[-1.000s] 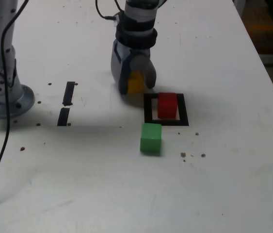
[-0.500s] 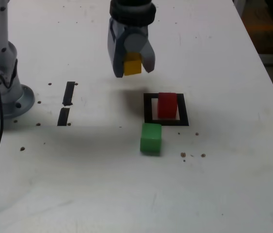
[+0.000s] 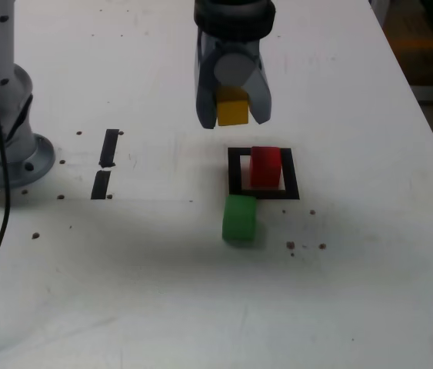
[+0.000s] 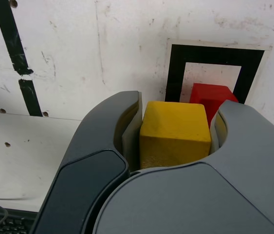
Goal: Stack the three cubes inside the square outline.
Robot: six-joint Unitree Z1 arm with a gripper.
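Gripper [image 3: 233, 115] clamped on yellow cube [image 3: 232, 107], held clear above table [image 3: 370, 292].
Key relation: red cube [image 3: 265, 167] sits inside square outline [image 3: 234, 173], below claw and toward exterior view's right and nearer cam (judged not yet overhead).
Green cube [image 3: 239, 219] on table, just outside outline, beyond red from claw.
Wrist view adds: yellow seated square between jaws, red corner [image 4: 210, 97] peeking past it; green not seen there.
Ext. view alone shows height gap.

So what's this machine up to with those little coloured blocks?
The robot arm's gripper has its jaws shut on a yellow cube and holds it in the air, up and to the exterior view's left of the red cube. That red one sits inside the square outline of black tape. A green cube waits on the table just outside it.
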